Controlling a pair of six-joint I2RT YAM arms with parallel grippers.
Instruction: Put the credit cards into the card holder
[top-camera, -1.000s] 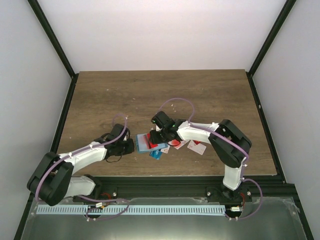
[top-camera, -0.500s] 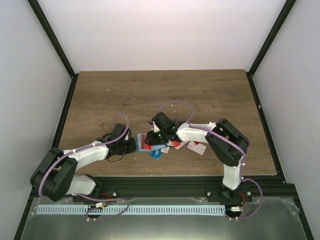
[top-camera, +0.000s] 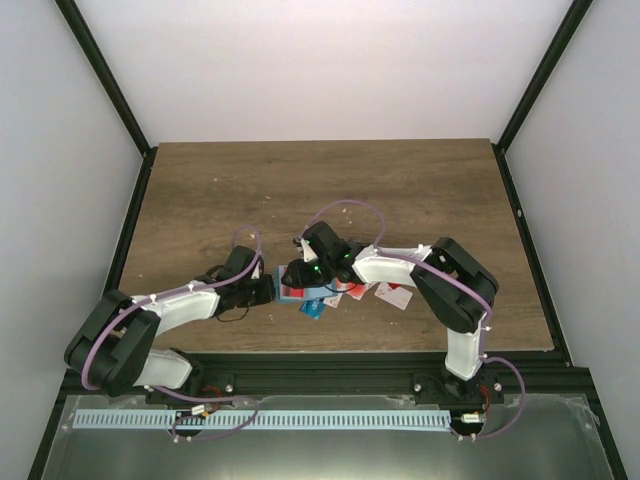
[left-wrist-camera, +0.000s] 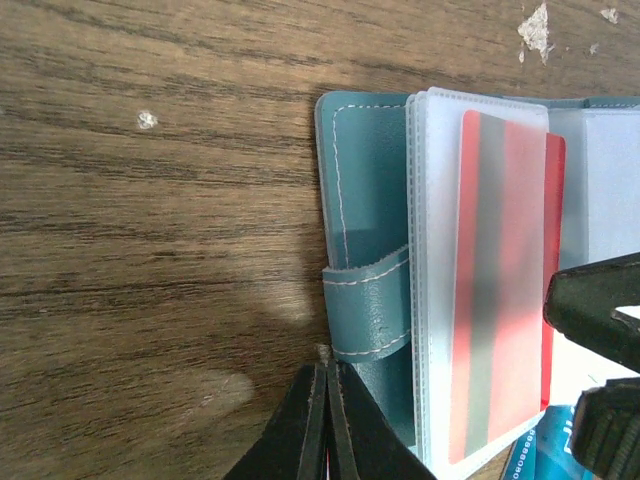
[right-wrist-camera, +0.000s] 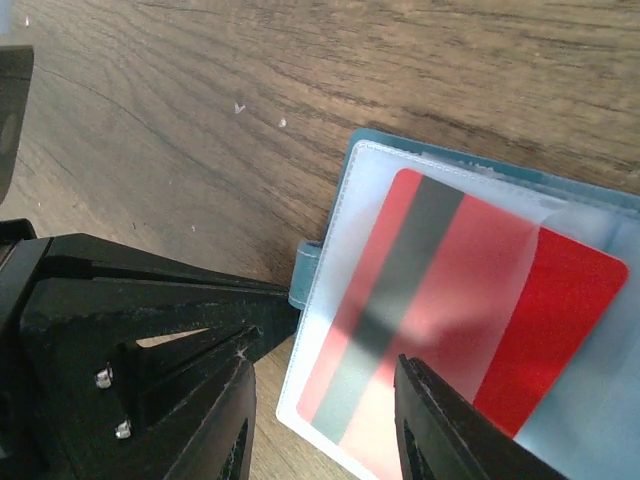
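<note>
Left gripper (left-wrist-camera: 323, 365): clenched, nothing visibly between the fingers, tips touching the stitched strap (left-wrist-camera: 365, 315) on the left edge of the flat teal-blue card holder (left-wrist-camera: 365, 200). Holder lies open on the brown wooden table (left-wrist-camera: 150, 200), near the front edge, between the two arms. Red plastic credit card with a black stripe (left-wrist-camera: 505, 280) sits most of the way inside a frosted clear sleeve (left-wrist-camera: 435, 250), right edge sticking out. Right gripper (right-wrist-camera: 322, 380): jaws parted over that card, one finger overlapping it, nothing clamped. Blue card (top-camera: 312, 307) just in front of the holder; white card with red mark (top-camera: 393, 294) off to the right.
</note>
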